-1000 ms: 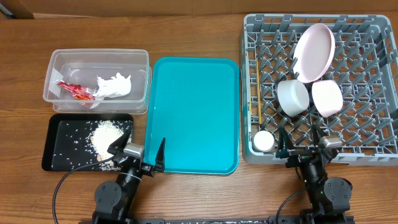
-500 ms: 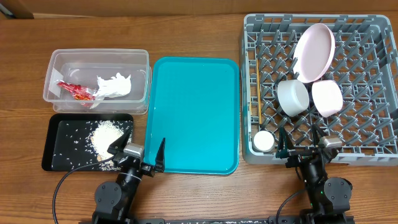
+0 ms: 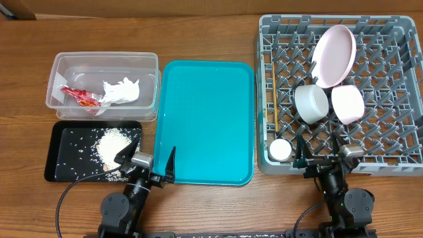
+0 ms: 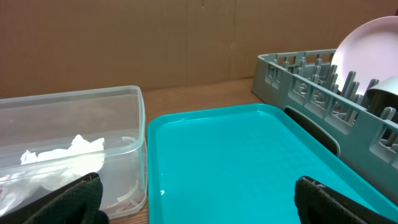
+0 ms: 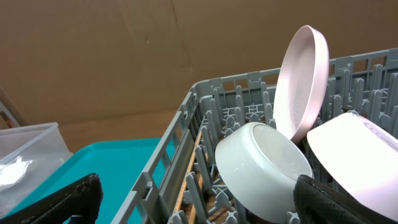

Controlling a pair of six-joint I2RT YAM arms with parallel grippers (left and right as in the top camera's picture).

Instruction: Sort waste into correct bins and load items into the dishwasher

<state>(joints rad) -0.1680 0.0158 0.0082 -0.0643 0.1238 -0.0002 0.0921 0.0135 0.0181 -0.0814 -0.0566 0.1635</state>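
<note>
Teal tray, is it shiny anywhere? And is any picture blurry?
Left wrist view: the teal tray has one tiny white glint near its left rim. Overhead view: a pale sheen runs along the tray's far edge, and everything looks sharp and evenly lit. Right wrist view: the pink plate is crisp, with soft shading inside its rim.

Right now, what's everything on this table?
clear tub: one, far left
red wrapper: one, in tub
tissue: one, white, in tub
black tray: one, near left
rice grains: heap, whitish, on black tray
teal tray: one, centre
dish rack: one, grey, right
plate: one, pink, standing in rack
grey bowl: one, in rack
pink bowl: one, beside it
white cup: one, rack's near-left corner
chopsticks: count unclear, wooden, rack's left edge
left gripper: black, open
right gripper: black, open
</note>
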